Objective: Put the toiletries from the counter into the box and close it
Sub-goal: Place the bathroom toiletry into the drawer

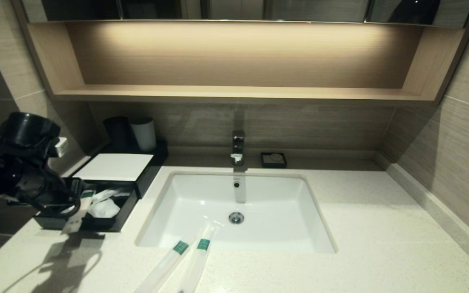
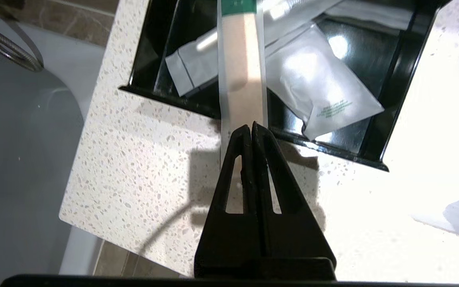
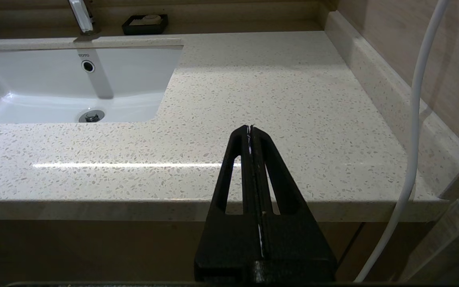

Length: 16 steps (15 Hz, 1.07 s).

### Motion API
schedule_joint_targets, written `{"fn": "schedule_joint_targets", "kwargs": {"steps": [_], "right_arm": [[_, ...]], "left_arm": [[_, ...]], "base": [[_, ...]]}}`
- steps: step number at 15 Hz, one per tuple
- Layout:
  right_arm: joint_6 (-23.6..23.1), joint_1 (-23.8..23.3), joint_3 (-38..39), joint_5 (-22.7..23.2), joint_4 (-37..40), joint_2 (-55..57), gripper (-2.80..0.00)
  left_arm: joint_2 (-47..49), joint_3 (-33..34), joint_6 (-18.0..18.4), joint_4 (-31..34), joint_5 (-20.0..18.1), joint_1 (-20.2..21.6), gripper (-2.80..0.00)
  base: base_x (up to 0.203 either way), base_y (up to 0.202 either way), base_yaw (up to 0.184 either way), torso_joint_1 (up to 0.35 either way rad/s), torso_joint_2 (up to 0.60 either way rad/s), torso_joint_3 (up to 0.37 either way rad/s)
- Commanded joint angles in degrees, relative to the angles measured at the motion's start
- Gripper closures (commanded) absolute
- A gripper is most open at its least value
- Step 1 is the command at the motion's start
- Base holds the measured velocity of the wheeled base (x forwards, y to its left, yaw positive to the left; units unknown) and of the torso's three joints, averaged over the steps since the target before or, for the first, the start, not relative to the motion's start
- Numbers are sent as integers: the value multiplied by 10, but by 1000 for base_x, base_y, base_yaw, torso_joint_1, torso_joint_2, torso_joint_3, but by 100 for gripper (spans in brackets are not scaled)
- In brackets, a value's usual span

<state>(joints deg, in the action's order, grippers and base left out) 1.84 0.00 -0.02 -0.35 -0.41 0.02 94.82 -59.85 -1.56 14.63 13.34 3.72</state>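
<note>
My left gripper (image 1: 76,205) is shut on one long translucent sachet (image 2: 242,79) with a green band. It holds the sachet tilted over the front rim of the open black drawer of the box (image 1: 126,203). The sachet's far end reaches over the drawer's inside. The box's white top panel (image 1: 114,167) lies behind the drawer. Two more sachets (image 1: 165,264) (image 1: 197,262) lie side by side on the counter (image 1: 360,244) at the sink's front edge, their tips over the basin. My right gripper (image 3: 250,127) is shut and empty, off the counter's front edge on the right.
White packets (image 2: 325,99) lie in the drawer. The sink (image 1: 275,228) with its faucet (image 1: 238,148) is in the middle. A black soap dish (image 1: 273,159) stands behind it. A black cup (image 1: 116,132) and a white cup (image 1: 144,133) stand behind the box. A white cable (image 3: 412,119) hangs at my right.
</note>
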Motion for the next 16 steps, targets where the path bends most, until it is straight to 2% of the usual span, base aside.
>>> {"fn": "schedule_joint_targets", "kwargs": {"steps": [1, 4, 16], "right_arm": [[0, 0, 0, 0, 0, 1, 0], [0, 0, 0, 0, 0, 1, 0], [0, 0, 0, 0, 0, 1, 0]], "left_arm": [[0, 22, -8, 0, 0, 0, 0], [1, 49, -28, 1, 2, 0, 0], [11, 120, -27, 0, 1, 1, 0]], "base": [[0, 0, 0, 0, 0, 0], [0, 0, 0, 0, 0, 0], [0, 0, 0, 0, 0, 0]]}}
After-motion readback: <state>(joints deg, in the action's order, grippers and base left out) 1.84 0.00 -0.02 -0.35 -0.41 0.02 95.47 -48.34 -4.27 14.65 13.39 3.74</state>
